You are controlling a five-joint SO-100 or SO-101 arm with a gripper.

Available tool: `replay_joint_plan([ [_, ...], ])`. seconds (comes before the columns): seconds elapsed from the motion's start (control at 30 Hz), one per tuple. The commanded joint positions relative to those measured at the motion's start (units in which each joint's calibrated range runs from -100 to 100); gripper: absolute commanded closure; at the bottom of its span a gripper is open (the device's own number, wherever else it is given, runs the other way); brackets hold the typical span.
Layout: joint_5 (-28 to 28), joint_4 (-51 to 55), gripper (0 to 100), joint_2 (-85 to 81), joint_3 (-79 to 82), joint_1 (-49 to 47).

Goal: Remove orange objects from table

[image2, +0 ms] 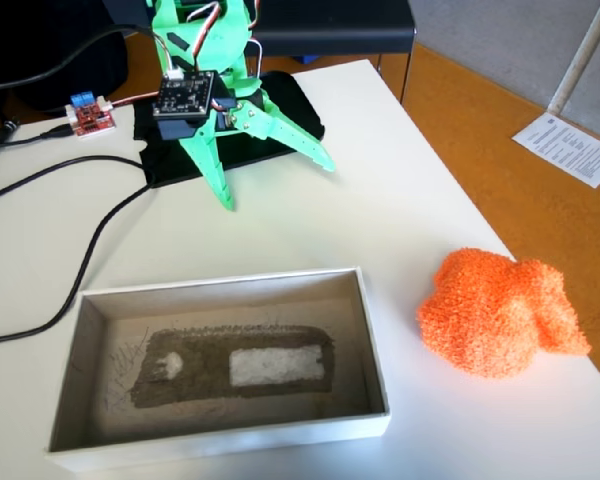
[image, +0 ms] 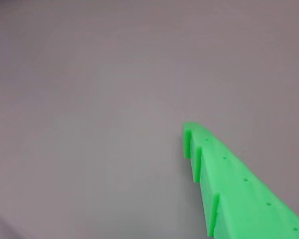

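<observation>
Cables trail across the left of the worktop [image2: 410,190] in the fixed view, past a small red board [image2: 89,117]. My end effector [image2: 277,183] stands further right, at the back near my base, its green fingers spread open and empty; the wrist view shows only one finger [image: 229,184] over bare white. The box [image2: 375,345] lies in front. The orange lump [image2: 500,310] sits right of it, near the edge. I judge I should swing right, descend centred, and pinch deep into the soft knit.
</observation>
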Motion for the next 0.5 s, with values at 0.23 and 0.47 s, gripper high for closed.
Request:
replay_joint_plan([
  [0.23,-0.2,0.26,45,0.18,-0.2,-0.02],
  [0.47,4.25,0.34,45,0.26,-0.3,-1.65],
])
